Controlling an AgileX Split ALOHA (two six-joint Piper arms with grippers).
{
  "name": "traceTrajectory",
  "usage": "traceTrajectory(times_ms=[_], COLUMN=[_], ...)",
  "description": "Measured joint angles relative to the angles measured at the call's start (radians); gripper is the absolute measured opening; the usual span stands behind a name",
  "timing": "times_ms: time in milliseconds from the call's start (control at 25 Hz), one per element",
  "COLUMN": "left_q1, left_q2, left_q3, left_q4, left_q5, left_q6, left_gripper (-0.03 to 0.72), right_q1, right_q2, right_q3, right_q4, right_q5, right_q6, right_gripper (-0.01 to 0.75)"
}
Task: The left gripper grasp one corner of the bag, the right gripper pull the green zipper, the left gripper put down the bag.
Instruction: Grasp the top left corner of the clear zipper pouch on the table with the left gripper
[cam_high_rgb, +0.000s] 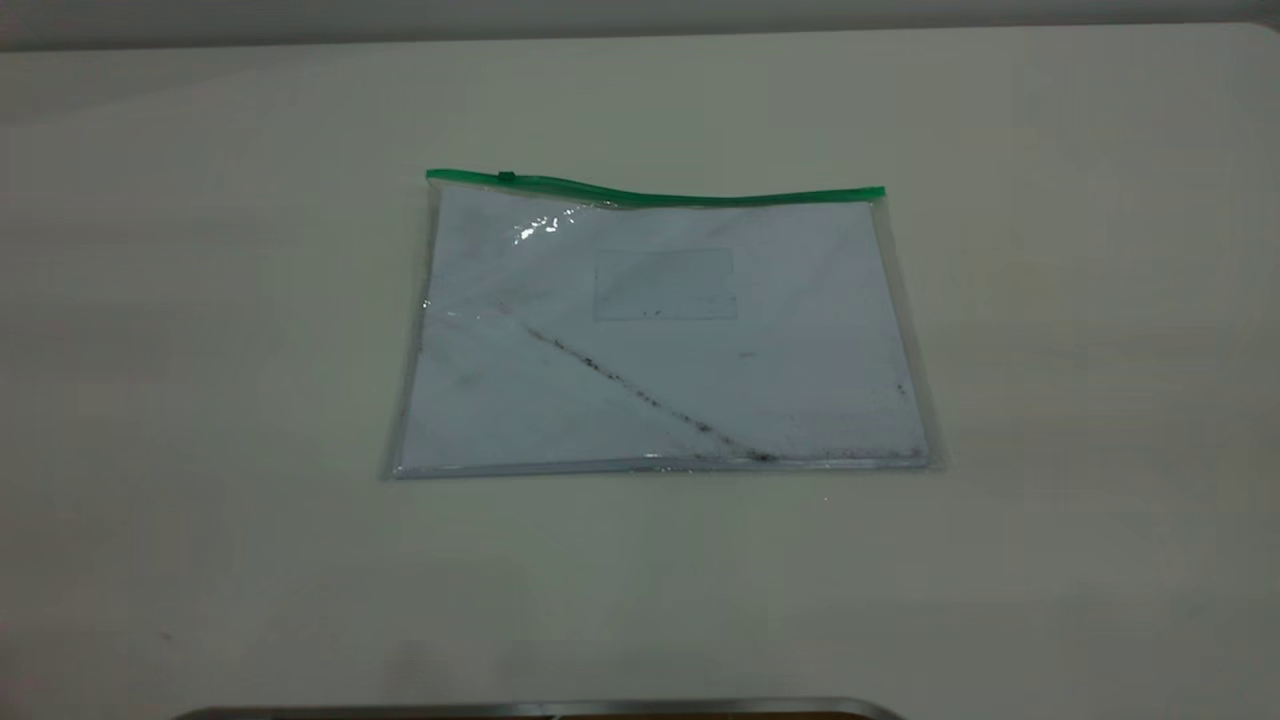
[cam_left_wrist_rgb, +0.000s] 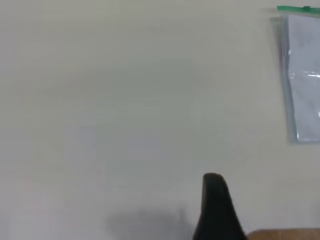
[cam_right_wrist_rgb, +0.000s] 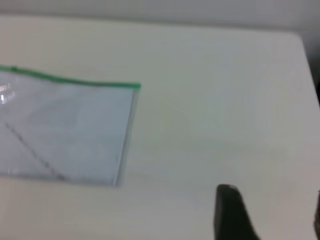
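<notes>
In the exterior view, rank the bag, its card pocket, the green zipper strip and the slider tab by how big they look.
1. Bag, clearly largest.
2. and 3. Card pocket and zipper strip: unsure, since the strip is longer but far thinner.
4. Slider tab, smallest.

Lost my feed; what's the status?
Left gripper and right gripper clear of bag. Bag flat on table, green zipper untouched. Nothing blocking.

Exterior cam: high, angled down at table (cam_high_rgb: 200, 300), bag (cam_high_rgb: 660, 340) centered. Both wrist cams: raised, off to opposite sides, each catching one bag end.
</notes>
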Motion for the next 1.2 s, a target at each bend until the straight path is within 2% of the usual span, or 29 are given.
traceTrajectory(times_ms=[160,280,360,640,880,1200], left_q1=[0.000,0.000,0.000,0.000,0.000,0.001], left_q2=[0.214,0.376,0.468,0.779,1.052,1.399], left_q3=[-0.067,-0.085,-0.086,-0.108,-0.265,-0.568], left_q4=[-0.079,-0.192,-0.262,-0.410,-0.561,-0.808], left_q5=[-0.091,-0.168,-0.257,-0.489,-0.516,-0.344], left_q6=[0.013,0.066,0.125,0.338,0.520,0.825], left_gripper=[0.569,0.569,0.569,0.569,0.569,0.569], right_q1=[0.000,0.000,0.000,0.000,0.000,0.000], right_q2=[0.157,0.280,0.357,0.620,0.858,1.100], right_q3=[-0.044,-0.059,-0.060,-0.060,-0.104,-0.231], right_q4=[0.030,0.076,0.094,0.102,0.102,0.102], right_q5=[-0.054,-0.094,-0.134,-0.295,-0.398,-0.420], right_q6=[0.000,0.000,0.000,0.000,-0.001,-0.001], right_gripper=[0.547,0.558,0.558,0.558,0.558,0.558])
